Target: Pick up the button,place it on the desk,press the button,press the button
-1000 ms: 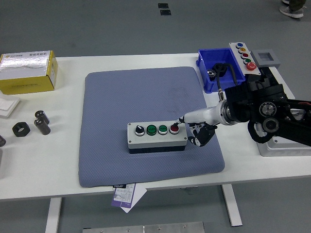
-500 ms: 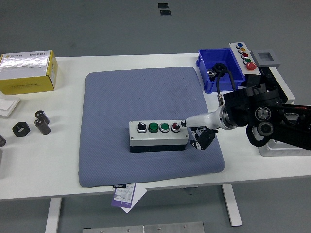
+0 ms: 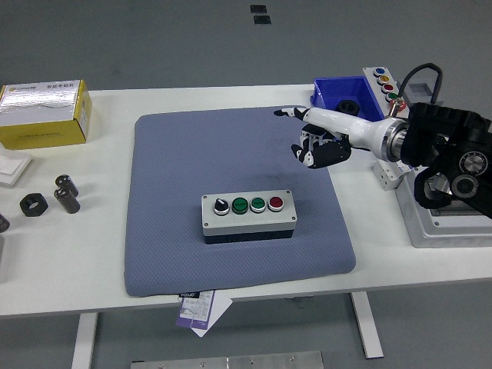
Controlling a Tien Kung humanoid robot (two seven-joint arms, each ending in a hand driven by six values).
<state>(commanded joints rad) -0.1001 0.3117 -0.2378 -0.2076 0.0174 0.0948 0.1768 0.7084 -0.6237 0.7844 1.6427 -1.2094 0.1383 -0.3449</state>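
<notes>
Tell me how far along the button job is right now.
Placing looks done: the button box sits flat on the blue mat. A second ago the right hand had its index finger on the red button; it has since lifted away toward the blue bin, holding nothing. So at least one press looks made. Whether a press remains can't be told from here.

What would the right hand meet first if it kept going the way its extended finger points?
The right hand points left and slightly away, above the blue mat. Nothing stands in that line; the button box sits nearer, out of it. Height over the mat is unclear.
</notes>
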